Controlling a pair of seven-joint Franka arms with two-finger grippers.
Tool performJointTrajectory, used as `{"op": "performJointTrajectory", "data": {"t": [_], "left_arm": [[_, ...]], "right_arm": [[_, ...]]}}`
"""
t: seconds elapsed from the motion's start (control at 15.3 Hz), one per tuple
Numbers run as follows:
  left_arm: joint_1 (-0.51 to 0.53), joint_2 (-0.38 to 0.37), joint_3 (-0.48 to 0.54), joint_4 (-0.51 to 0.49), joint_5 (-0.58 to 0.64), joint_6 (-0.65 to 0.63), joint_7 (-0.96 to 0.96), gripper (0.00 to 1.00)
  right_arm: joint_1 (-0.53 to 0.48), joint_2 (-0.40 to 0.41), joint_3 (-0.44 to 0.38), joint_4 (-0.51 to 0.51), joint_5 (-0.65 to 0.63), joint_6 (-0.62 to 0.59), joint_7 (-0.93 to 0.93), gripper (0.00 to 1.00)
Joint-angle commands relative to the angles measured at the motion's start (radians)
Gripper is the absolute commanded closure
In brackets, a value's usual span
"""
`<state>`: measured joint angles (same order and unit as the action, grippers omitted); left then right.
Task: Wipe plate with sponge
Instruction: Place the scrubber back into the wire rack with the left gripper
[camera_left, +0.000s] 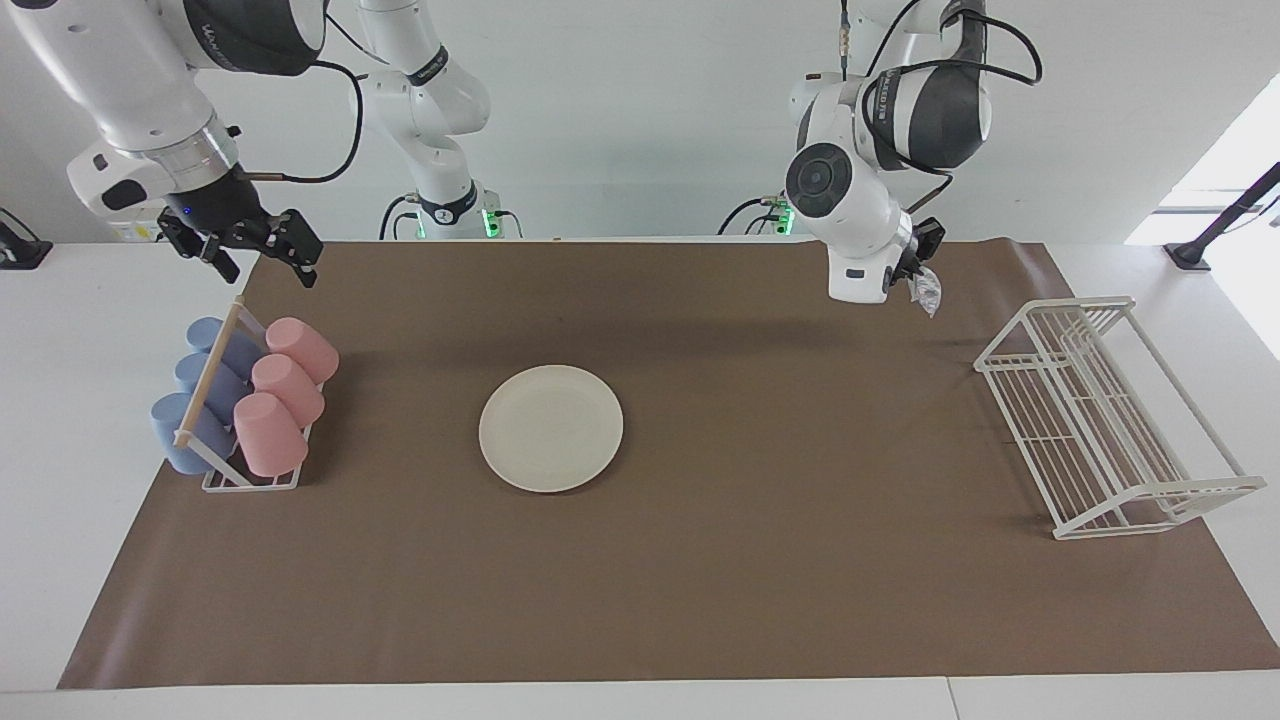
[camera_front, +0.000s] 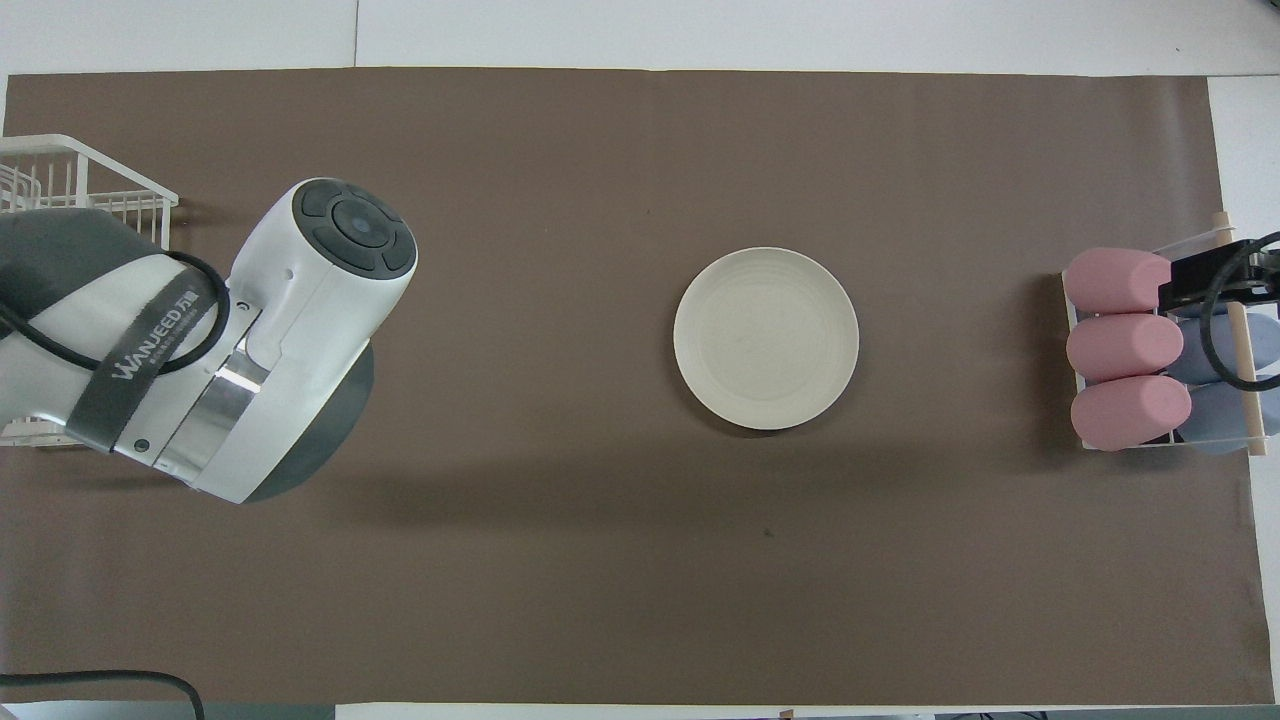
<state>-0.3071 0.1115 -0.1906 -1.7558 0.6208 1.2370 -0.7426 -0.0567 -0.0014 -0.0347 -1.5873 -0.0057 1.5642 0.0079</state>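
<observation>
Plate (camera_left: 551, 427) lies bare mid-surface, nothing on it, between the cup rack (camera_left: 240, 405) at the right arm's end and the wire rack (camera_left: 1110, 420) at the left arm's, where the left gripper (camera_left: 918, 278) fingers pinch the sponge (camera_left: 928, 291) aloft; the right gripper (camera_left: 262, 252) hangs fingers spread over the cup rack's corner.

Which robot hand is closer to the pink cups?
The right gripper. It hangs open above the table edge beside the pink cups. The left gripper holds the sponge up near the white rack.
</observation>
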Motion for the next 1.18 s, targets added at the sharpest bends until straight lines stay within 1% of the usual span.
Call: {"op": "performJointTrajectory", "data": {"t": [0.0,0.13,0.2,0.26,0.33,0.39,0.46,0.59,0.78,1.11], "left_arm": [[-0.017,0.072,0.008,0.019,0.149,-0.062,-0.020,1.00],[-0.014,0.138,0.008,0.019,0.303,-0.109,-0.018,1.00],[-0.007,0.186,0.010,0.019,0.395,-0.120,-0.018,1.00],[-0.001,0.216,0.011,0.024,0.477,-0.119,-0.015,1.00],[0.008,0.233,0.016,0.022,0.525,-0.110,-0.015,1.00],[0.038,0.252,0.014,0.021,0.563,-0.093,-0.015,1.00],[0.058,0.263,0.014,0.019,0.588,-0.056,-0.014,1.00],[0.104,0.269,0.014,0.018,0.591,0.014,-0.012,1.00],[0.163,0.255,0.014,-0.062,0.591,0.132,-0.015,1.00],[0.184,0.257,0.013,-0.064,0.585,0.183,-0.015,1.00]], "right_arm": [[0.014,-0.012,-0.005,-0.005,0.018,-0.013,-0.020,0.00],[0.006,-0.017,0.001,-0.005,0.018,-0.013,-0.029,0.00],[0.011,-0.015,0.001,0.000,0.020,-0.013,-0.035,0.00],[0.011,-0.015,0.001,0.001,0.020,-0.013,-0.036,0.00],[0.011,-0.015,0.001,0.001,0.018,-0.015,-0.036,0.00],[0.011,-0.015,0.001,0.001,0.018,-0.015,-0.036,0.00],[0.011,-0.015,0.001,0.001,0.018,-0.013,-0.036,0.00],[0.009,-0.015,0.001,0.003,0.018,-0.013,-0.036,0.00],[0.012,-0.014,0.002,0.006,0.018,-0.010,-0.032,0.00],[0.014,-0.012,0.004,0.009,0.016,-0.006,-0.028,0.00]]}}
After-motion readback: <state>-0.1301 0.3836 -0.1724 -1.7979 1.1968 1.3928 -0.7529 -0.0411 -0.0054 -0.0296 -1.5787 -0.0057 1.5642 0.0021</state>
